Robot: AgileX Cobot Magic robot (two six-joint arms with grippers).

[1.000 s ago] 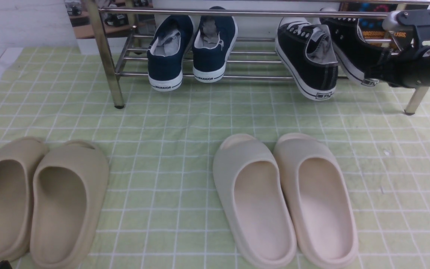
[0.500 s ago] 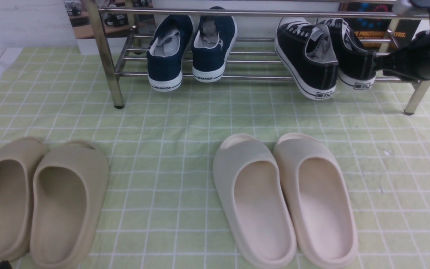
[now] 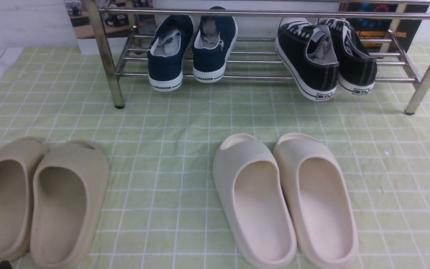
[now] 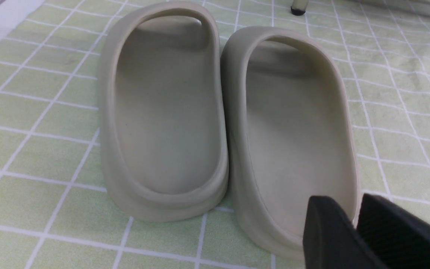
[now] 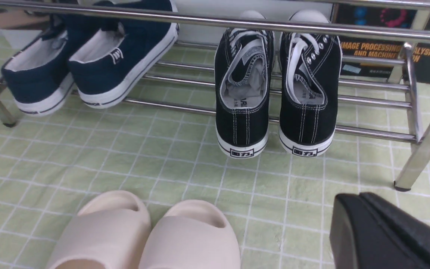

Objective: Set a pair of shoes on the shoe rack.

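Sneakers of black canvas with grey lining and white rubber soles [image 3: 312,59], two in number, are borne by the lower shelf of the low shiny chrome-tube shoe rack [image 3: 263,77]. They are set side by side near the rack's right end, with their two heels turned toward the camera and projecting past the front bar. White laces [image 5: 294,67] can be seen on both.

On the same shelf, toward the left end, two navy blue sneakers with white soles [image 3: 209,50] are placed, each marked WARRIOR at the heel. Four shoes in all are thus carried by that shelf.

Four foam slippers are laid out in front of the rack in two pairs: two darker beige slippers [image 3: 69,157] at the left, touching each other, and two paler cream slippers [image 3: 246,149] nearer the right, also touching. All four are rested on a green cloth with a white grid [image 3: 155,209].

Behind the rack, one black printed box or book [image 5: 371,56] with orange lettering is seen at the right, and one printed picture [image 3: 114,22] is seen at the left.

Two hands are shown by the wrist views. The right hand [image 5: 357,196] is closed, with nothing gripped. The left hand [image 4: 343,198] is only partly shown, near the beige slippers; whether it is open or closed cannot be told.
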